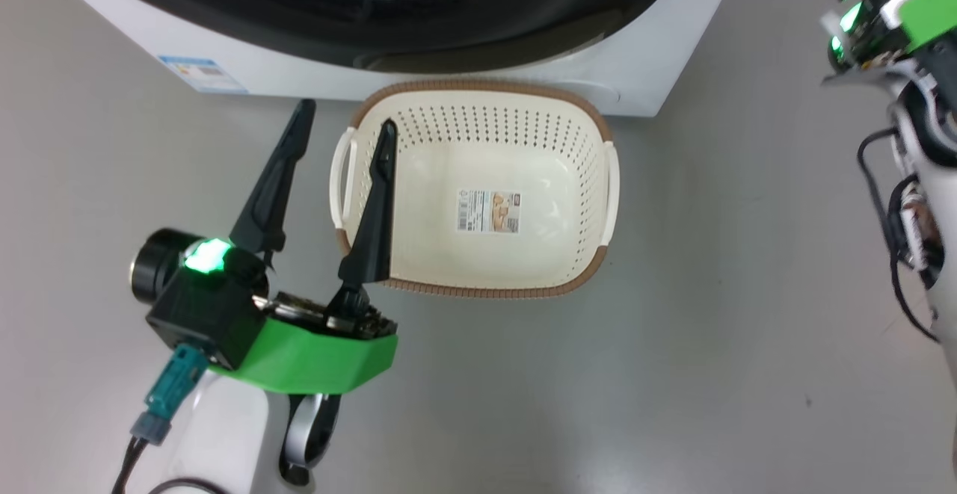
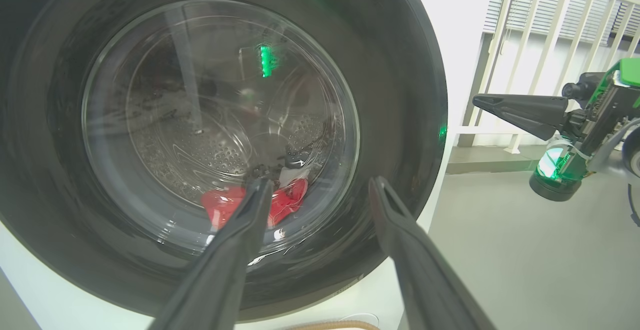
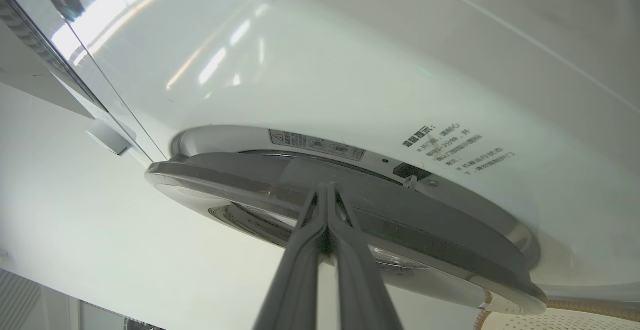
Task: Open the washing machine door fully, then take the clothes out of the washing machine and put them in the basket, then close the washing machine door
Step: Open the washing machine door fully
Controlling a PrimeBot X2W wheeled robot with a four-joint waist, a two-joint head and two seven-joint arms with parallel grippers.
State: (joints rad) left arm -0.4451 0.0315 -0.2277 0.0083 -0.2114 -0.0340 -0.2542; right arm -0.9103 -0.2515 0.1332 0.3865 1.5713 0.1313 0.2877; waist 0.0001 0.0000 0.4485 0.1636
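Observation:
The washing machine [image 1: 658, 53] stands at the top of the head view, its door [image 1: 523, 8] black-rimmed with a glass bowl. Through the door [image 2: 395, 120] glass, red clothes [image 2: 287, 202] lie low in the steel drum. Right in front sits the cream basket [image 1: 478, 90], holding only its paper label. My left gripper [image 1: 345, 124] is open over the basket's left handle and points at the door [image 2: 320, 182]. My right gripper [image 3: 326, 187] is shut with nothing in it, aimed at the door's side edge [image 3: 240, 180]. From the left wrist the right gripper [image 2: 477, 101] hangs slightly clear of the rim.
Grey floor [image 1: 710, 329] lies open around the basket and to the right. A white railing [image 2: 525, 45] stands beyond the machine's right side. My right arm with loose cables [image 1: 905, 210] hangs along the right edge. A blue sticker [image 1: 202, 74] marks the machine's lower front.

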